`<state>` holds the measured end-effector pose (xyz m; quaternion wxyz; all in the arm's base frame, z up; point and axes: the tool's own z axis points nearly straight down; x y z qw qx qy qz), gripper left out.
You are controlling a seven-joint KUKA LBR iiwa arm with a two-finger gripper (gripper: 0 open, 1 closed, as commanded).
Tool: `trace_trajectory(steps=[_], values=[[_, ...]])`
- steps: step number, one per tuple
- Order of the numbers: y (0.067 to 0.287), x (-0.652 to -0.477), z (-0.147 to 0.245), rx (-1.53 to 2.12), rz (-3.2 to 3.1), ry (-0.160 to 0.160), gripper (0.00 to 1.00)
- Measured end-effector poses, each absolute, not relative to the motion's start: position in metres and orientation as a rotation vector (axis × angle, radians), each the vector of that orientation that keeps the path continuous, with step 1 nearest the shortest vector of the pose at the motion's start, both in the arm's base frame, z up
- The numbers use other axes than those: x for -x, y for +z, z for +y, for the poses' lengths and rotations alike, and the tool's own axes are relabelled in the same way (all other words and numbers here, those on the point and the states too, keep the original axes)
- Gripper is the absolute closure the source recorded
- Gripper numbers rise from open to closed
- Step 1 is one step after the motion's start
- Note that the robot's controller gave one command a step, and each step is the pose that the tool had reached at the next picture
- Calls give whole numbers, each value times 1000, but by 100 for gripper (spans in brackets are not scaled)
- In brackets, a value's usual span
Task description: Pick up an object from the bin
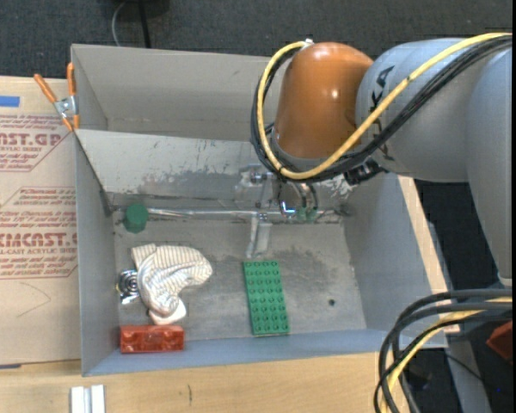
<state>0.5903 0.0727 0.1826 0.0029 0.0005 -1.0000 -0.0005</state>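
Claw first: you have it low over the floor of the bin, near the back wall and under the arm's orange cover. It sits right at a thin metal rod that lies flat across the floor. The rod runs off to the claw's left as the camera sees it and ends in a round green knob, well apart from the claw. You cannot tell from this angle whether the claw is spread or pressed together, nor whether it touches the rod. Just in front of the claw, toward the near wall, lies a flat green studded plate, one short end toward the claw, apart from everything else. Further off to the claw's front-left sits a crumpled cream-and-tan striped cloth, with a small black-and-silver thing touching the side away from the claw — too small to name. A red studded brick lies beyond the cloth by the near wall, just beside the cloth's end.
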Motion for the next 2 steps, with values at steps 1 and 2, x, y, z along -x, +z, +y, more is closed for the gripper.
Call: trace_trajectory(steps=[1, 2], values=[[187, -592, 72, -1, -3143, -2, 0], [191, -550, 37, -100, -3140, -3, 0]])
